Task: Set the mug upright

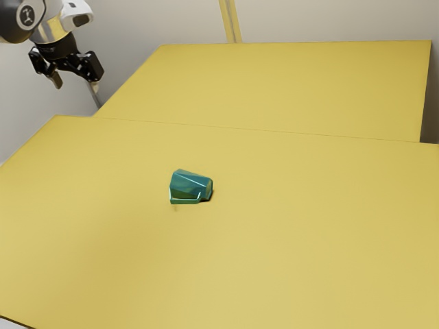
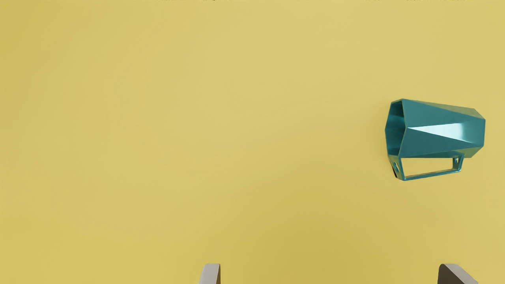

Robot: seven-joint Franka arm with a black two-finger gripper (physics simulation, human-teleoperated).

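Mug [image 1: 189, 184] lies on its side, mouth toward the exterior view's left.

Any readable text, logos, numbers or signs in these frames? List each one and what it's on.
No words or numbers I can read.
Round emblem on the arm's dark joint cover: a pale mark in a ring, too small to make out, so no quote.
Mug: no lettering or label on the sides in view.
Table: no text.
Fingers: no text on the tips in view.

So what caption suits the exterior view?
Teal mug on its side on a yellow table, the robot's open gripper hanging clear.
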